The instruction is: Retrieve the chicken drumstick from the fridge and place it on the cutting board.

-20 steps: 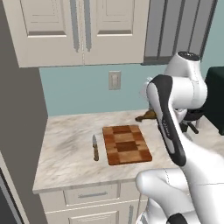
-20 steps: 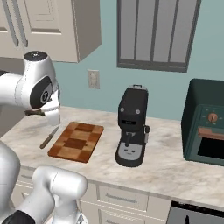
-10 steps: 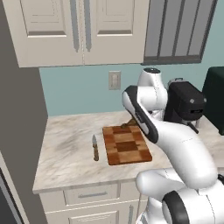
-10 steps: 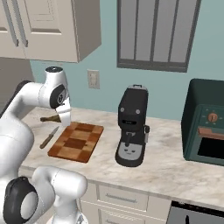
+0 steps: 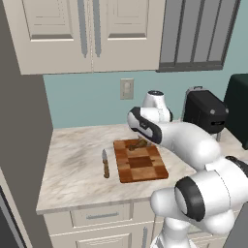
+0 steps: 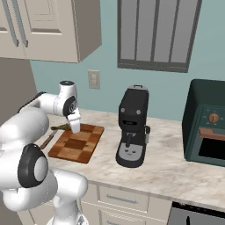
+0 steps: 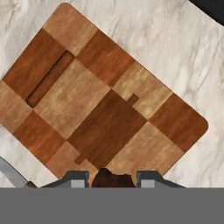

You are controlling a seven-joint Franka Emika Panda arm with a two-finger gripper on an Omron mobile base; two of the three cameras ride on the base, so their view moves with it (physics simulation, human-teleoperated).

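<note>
Drumstick and board are the pair that matters here: the chicken drumstick sits pinched between the two dark finger tips of the gripper, a brown lump just showing at the bottom of the hand view, and the cutting board lies straight ahead of the claw, toward twelve o'clock in that view. The board's long axis runs from about ten o'clock to four o'clock there, a slot-like groove near its ten o'clock end. From the left base view the gripper hangs over the far edge of the cutting board, with the chicken drumstick showing as a thin brown shape just above or on the wood at that edge; whether it touches the board cannot be told. The knife lies on the counter just beside the board at its nine o'clock side, handle toward the viewer, apart from the claw. In the right base view the gripper points down at the far corner of the cutting board, and the coffee machine stands well apart at three o'clock. Judging by this, the carry is nearly done: the coming move is likely a short descent and release, and since the drumstick hangs near the board's far edge, a small shift toward the board's middle would keep it from rolling off.
</note>
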